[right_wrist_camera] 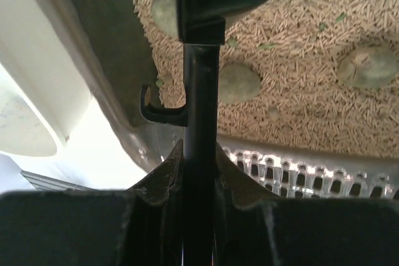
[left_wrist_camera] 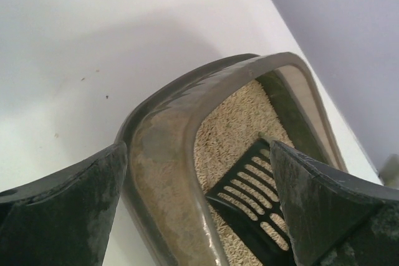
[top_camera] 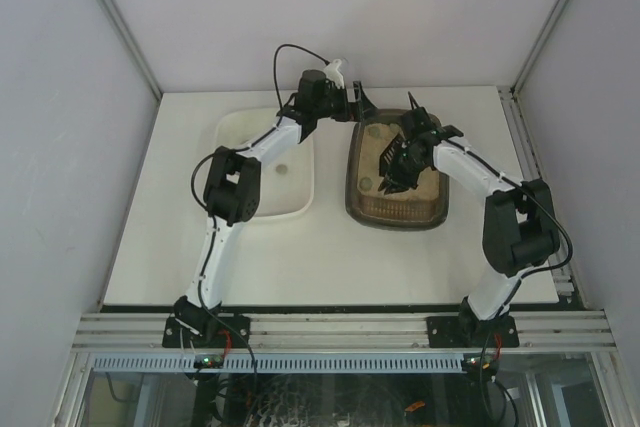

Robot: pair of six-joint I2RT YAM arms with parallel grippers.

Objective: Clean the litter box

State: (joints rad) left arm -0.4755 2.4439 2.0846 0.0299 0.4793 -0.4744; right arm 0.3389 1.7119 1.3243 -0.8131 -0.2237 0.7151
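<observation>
right end effector [right_wrist_camera: 199, 175] clamped on the scoop [right_wrist_camera: 201, 79] handle; left end effector [left_wrist_camera: 196, 210] spread astride the litter box [left_wrist_camera: 163, 154] rim.

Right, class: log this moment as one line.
left gripper open, straddling litter box rim | right gripper shut on scoop | clumps visible in litter

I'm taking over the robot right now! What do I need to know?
Left pincer: open, a finger on each side of the litter box rim at its far left corner, not clamped.
Right pincer: shut on the scoop handle, with the scoop head inside the box.
White tub: beside the box, on its left.
Done: the scoop is in hand and in the box.
Left: at least three greenish lumps lie in the litter, so scoop them out.
</observation>
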